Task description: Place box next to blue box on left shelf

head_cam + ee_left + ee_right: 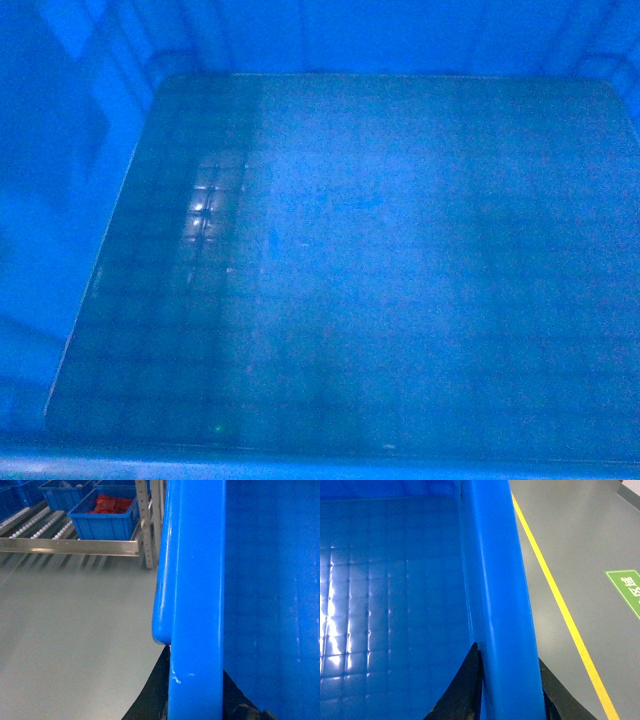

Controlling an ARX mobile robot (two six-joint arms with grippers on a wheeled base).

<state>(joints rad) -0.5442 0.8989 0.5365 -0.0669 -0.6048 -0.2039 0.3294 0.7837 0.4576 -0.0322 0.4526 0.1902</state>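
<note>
Across the whole head view lies the inside of the large rectangular blue plastic crate [380,260], its flat floor marked with a faint grid and a small bright glare patch left of the middle; its inner walls rise at the left and far edges, and its near rim runs along the bottom of the frame. The crate is held up off the grey floor [70,630], well apart from the shelving.

On the left side, the left gripper [197,707] has its dark fingers [150,700] on either side of the crate's thick rounded rim, one outside the wall and one inside, so the jaws are clamped on that rim. On the right side, the right gripper [510,700] grips the opposite rim in the same way: one dark finger [462,690] presses the inner wall and the other sits on the outer face.

Far left in the left wrist view stands the roller-track shelf [40,522], rows of small white wheels in grey metal rails behind a pale metal front bar. On it sits a smaller blue plastic bin [105,517] holding red items [110,502], with more blue bins farther back. Right of the crate, in the right wrist view, a yellow floor line [560,605] runs away over the grey floor, with a green floor sign [627,590] at the right edge.
</note>
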